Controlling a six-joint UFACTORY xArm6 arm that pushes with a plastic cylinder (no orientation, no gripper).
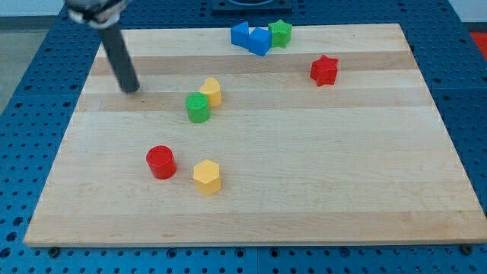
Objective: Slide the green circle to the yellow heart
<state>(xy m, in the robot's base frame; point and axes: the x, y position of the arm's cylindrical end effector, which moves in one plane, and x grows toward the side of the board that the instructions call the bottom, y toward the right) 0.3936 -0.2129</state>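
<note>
The green circle (198,108) lies left of the board's middle, touching the yellow heart (211,92), which sits just to its upper right. My tip (132,88) rests on the board at the upper left, well to the left of both blocks and apart from them. The dark rod rises from it toward the view's top left.
A red circle (160,162) and a yellow hexagon (206,176) lie at lower left. Two blue blocks (251,37) and a green star (280,33) cluster at the top edge. A red star (324,70) sits at upper right. The wooden board (342,175) lies on a blue perforated table.
</note>
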